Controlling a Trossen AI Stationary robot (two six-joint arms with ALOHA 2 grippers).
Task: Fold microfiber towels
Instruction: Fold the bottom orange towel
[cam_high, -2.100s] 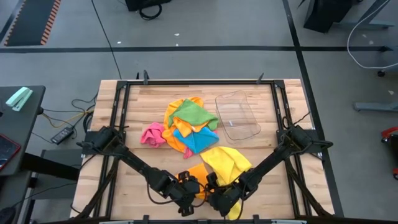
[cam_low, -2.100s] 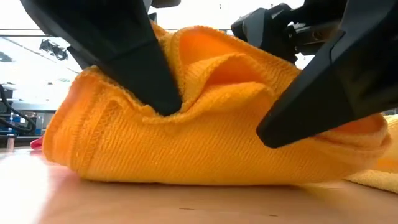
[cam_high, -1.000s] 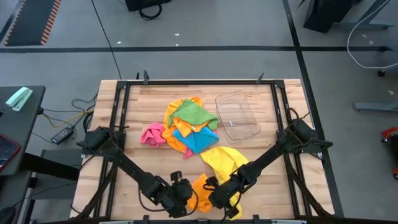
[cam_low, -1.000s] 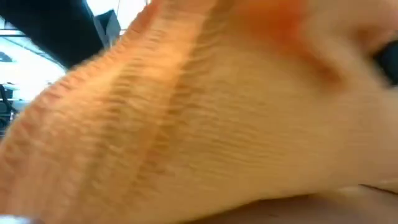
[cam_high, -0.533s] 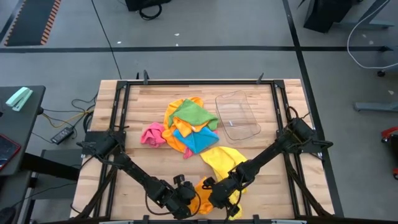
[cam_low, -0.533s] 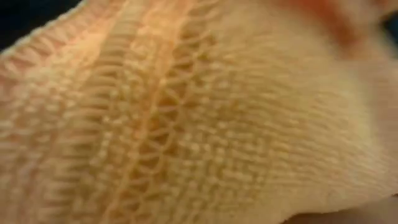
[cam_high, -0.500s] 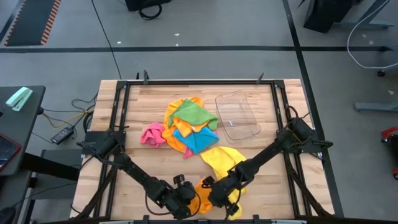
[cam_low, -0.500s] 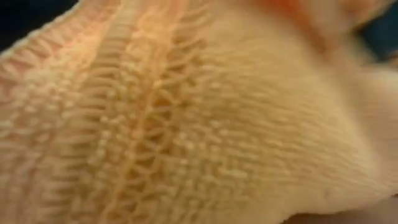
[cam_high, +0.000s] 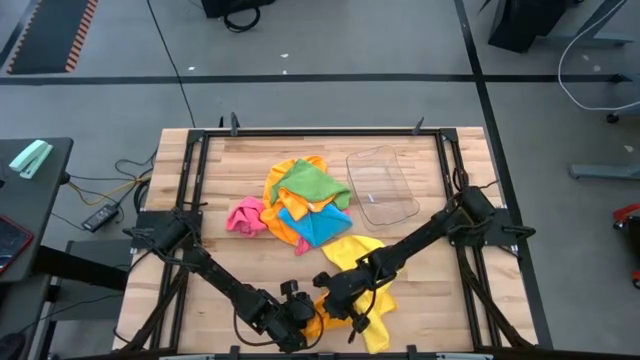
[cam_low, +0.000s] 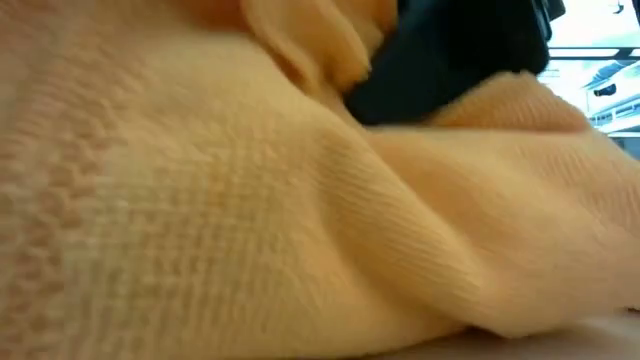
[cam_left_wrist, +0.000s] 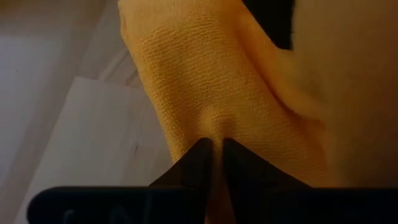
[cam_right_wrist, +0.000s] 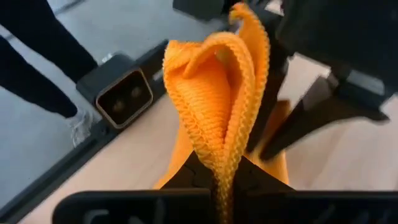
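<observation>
An orange microfiber towel (cam_high: 317, 318) lies bunched near the table's front edge and fills the low view (cam_low: 200, 220). My left gripper (cam_high: 302, 320) is shut on its left part and my right gripper (cam_high: 329, 292) on its far part. A yellow towel (cam_high: 377, 328) lies flat on the table under the right arm. Farther back a pile of orange, green and blue towels (cam_high: 303, 203) rests on the wood, with a pink one (cam_high: 245, 217) beside it. My left gripper pinches a ridge of the orange towel (cam_left_wrist: 212, 133) between its two fingers (cam_left_wrist: 193, 163), slanting down from the table's left. The cloth spreads away from the fingertips and rests on the table. One layer or several, I cannot tell. My right gripper pinches a bunched fold of the orange towel, hemmed edge included (cam_right_wrist: 219, 155), in several layers. The fingers slant down from the table's right. The fold loops out beyond the fingertips (cam_right_wrist: 214, 68); the rest trails toward the left gripper.
A clear plastic tray (cam_high: 382, 185) stands at the back right of the table. A dark metal frame (cam_high: 320, 132) runs around the table's edges. Bare wood (cam_high: 215, 275) shows at the front left. A person's dark leg (cam_right_wrist: 31, 74) shows beyond the table's edge.
My right gripper has closed on its fold of the orange towel and turned. The orange cloth has shifted across the low view. The part in my left gripper has stayed in place.
</observation>
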